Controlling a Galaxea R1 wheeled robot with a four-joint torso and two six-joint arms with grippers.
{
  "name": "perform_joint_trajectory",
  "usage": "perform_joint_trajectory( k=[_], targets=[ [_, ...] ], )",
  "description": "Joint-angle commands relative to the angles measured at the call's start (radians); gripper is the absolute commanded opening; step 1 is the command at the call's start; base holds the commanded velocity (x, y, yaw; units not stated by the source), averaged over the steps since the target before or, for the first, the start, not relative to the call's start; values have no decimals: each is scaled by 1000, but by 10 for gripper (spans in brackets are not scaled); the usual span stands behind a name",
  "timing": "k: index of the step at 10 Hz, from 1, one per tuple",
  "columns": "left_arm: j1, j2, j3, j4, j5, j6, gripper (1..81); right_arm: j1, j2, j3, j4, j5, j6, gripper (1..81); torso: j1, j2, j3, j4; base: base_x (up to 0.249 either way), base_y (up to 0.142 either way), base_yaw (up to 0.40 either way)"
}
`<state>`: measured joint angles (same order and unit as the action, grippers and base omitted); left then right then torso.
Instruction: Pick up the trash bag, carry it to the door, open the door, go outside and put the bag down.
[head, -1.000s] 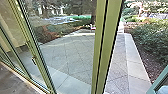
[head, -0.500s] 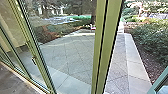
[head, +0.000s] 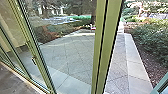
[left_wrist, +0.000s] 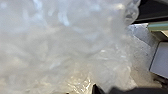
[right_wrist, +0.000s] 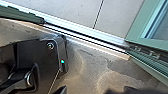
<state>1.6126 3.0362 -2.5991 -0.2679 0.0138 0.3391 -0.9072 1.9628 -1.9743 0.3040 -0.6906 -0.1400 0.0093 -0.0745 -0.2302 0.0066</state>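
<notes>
The translucent, crinkled trash bag (left_wrist: 62, 47) hangs right against the camera in the left wrist view. At its lower edge, my left gripper (left_wrist: 106, 90) is shut on the bag, which partly hides the grip. In the right wrist view my right gripper (right_wrist: 86, 90) stands open, its dark fingertips apart over the floor. A green door leaf (right_wrist: 138, 27) stands swung outward beyond the threshold (right_wrist: 82, 36). The same leaf (head: 162, 86) shows a corner at the lower right in the head view.
Green-framed glass (head: 70, 55) with a thick post (head: 106, 47) stands ahead and to the left. Right of the post, a paved path (head: 118, 62) leads out beside a light stone border (head: 136, 62) and bushes (head: 152, 37).
In the head view, the door leaf's corner has shifted slightly rightward, out toward the picture's edge. The glass, post and yard keep their places.
</notes>
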Motion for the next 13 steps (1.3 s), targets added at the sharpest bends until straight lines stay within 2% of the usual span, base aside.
perform_joint_trajectory(
  k=[1,2,4,5,6,7,10,12,13],
  targets=[
    [-10,7,14,4,83,6,10,-77,19,92,81,124,-55,811,0,0,0,0,0,0,0],
    [-12,7,13,4,83,6,10,-114,44,106,76,141,-55,811,0,0,0,0,0,0,0],
    [-13,6,10,4,81,6,10,-192,66,150,31,267,-38,811,0,0,0,0,0,0,0],
    [-12,6,10,4,81,6,10,-222,78,176,-79,310,0,811,0,0,0,0,0,0,0],
    [-12,7,10,4,80,6,10,-249,90,189,-137,328,78,811,0,0,0,0,0,0,0],
    [-12,7,10,4,78,6,10,-272,113,195,-137,361,86,811,0,0,0,0,0,0,0],
    [-15,0,7,-4,75,4,10,-358,249,182,-145,373,91,811,0,0,0,0,0,0,0],
    [-24,-3,7,-7,75,4,10,-388,334,114,-140,390,92,811,0,0,1,0,0,0,0],
    [-30,-5,7,-7,75,3,10,-401,381,76,-135,390,91,811,0,0,42,0,0,0,0]
  ],
)
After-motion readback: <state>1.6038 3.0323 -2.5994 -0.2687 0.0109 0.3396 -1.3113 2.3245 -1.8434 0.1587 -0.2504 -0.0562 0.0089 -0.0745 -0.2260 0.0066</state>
